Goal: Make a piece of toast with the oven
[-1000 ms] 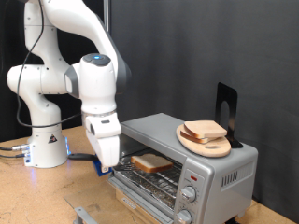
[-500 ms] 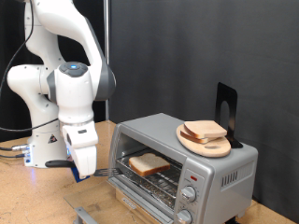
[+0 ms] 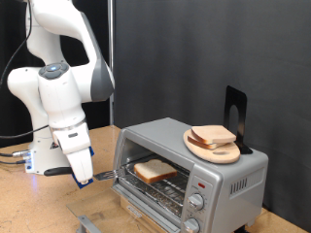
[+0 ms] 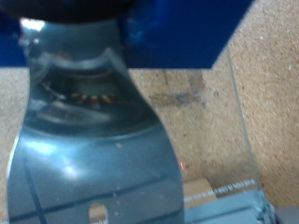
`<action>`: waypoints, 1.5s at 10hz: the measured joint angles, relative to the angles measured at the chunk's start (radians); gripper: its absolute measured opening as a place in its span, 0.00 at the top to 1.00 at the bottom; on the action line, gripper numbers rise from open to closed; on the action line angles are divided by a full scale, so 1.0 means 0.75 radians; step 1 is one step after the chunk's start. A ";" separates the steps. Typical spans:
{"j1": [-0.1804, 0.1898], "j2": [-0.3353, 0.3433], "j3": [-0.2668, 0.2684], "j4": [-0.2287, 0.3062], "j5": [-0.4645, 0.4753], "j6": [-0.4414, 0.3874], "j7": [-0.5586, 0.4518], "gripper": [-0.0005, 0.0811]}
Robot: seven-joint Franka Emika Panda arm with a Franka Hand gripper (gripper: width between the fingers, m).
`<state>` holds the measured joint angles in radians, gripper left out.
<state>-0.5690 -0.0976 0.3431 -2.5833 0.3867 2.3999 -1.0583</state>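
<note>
The piece of toast (image 3: 155, 171) lies on the wire rack inside the oven (image 3: 192, 175), whose glass door (image 4: 201, 121) hangs open — so the slice appears loaded. The gripper (image 3: 83, 177) sits low at the oven's left, off the door's edge; its fingers are apart, holding a spatula. Another slice rests on the wooden plate (image 3: 199, 147) on top.

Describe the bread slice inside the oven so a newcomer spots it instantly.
Find the boxy silver-grey toaster oven at the exterior view's lower right. In its open front, a square pale bread slice with a tan crust lies flat on the wire rack. Unlike the slices on the round wooden plate on the oven's roof, it sits inside.
</note>
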 joint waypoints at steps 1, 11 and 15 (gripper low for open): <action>-0.002 -0.030 -0.033 0.003 0.095 -0.044 -0.092 0.39; -0.001 -0.295 -0.166 0.092 0.381 -0.344 -0.209 0.39; 0.113 -0.310 -0.094 0.118 0.576 -0.354 -0.218 0.39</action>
<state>-0.4845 -0.3302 0.2726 -2.4947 0.8188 2.1343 -1.2215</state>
